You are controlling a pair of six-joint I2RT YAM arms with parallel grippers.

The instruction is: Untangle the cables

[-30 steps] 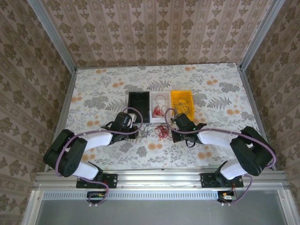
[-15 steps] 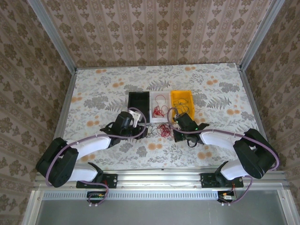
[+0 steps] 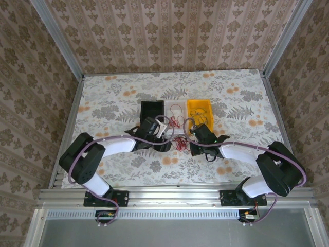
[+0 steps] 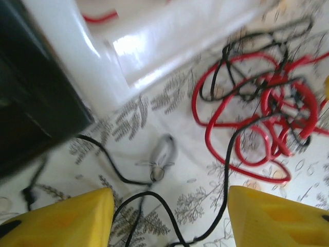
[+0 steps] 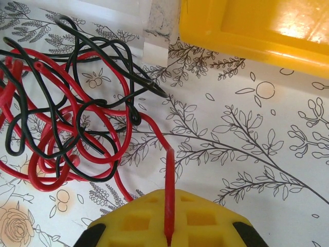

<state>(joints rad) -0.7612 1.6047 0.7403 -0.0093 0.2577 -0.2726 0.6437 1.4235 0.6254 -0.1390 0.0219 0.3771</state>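
**Mia:** How many bins are there?

**Tom:** Three, in a row on the flowery desk (image 3: pixel 113 103). The white plastic bin (image 3: pixel 174 103) is in the middle. The black plastic bin (image 3: pixel 152 112) sits just beside it on the left. The yellow plastic bin (image 3: pixel 199 101) sits just beside it on the right.

**Mia:** Where are the cables?

**Tom:** The tangled bunch of thin red and black cables (image 3: pixel 179 143) lies on the desk just in front of the white bin, on the side near the arms. It has two colours. I cannot count the cables, they are too mixed up. Some more red loops (image 3: pixel 174 122) lie inside the white bin.

**Mia:** How many tools?

**Tom:** Two, both with yellow fingers. The left tool (image 4: pixel 169 206) is near the white bin's front left corner. Its two fingers are spread wide apart and hold nothing. One black cable (image 4: pixel 146 193) lies on the desk between them.

**Mia:** And the other one?

**Tom:** The right tool (image 5: pixel 168 206) is in front of the white bin too, more to the right, next to the bunch. It is pinched tight on one red cable (image 5: pixel 169 164) that leads out of the bunch.
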